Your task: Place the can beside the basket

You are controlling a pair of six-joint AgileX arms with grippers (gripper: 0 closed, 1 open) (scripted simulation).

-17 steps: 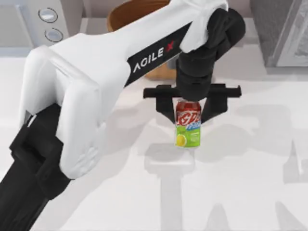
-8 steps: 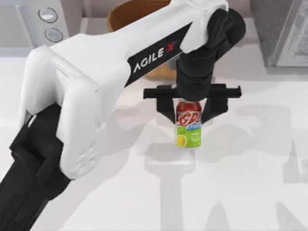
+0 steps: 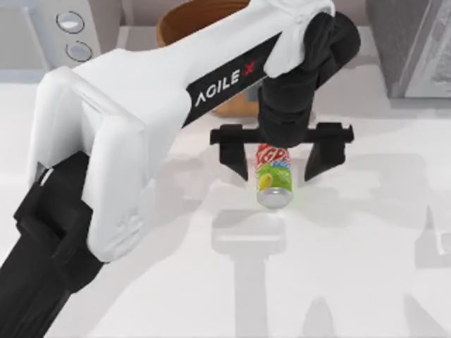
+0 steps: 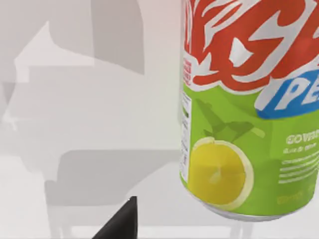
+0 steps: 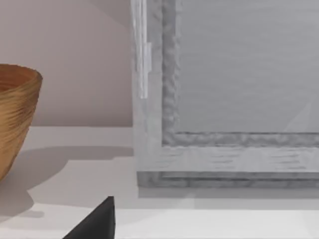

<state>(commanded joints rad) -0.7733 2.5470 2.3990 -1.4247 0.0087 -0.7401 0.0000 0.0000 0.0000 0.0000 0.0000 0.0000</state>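
My left hand [image 3: 280, 160] is spread apart, the can [image 3: 273, 178] free between its fingers, the basket [image 3: 204, 42] just behind. This looks like the release step. Next: lift clear without touching the can.

White-shelled left arm [image 3: 141, 105] lettered AGILE X, with black joints and black end effector [image 3: 280, 151].

— What changed at the left gripper [image 3: 280, 163]?

— Its fingers, previously closed against the sides of the can [image 3: 273, 179], had spread apart; a gap showed on each side of it.

— And the can itself?

— It had been hanging upright between the fingers. It was now tilted, with its silver bottom end turned up toward the overhead camera, and sat slightly higher in the top view.
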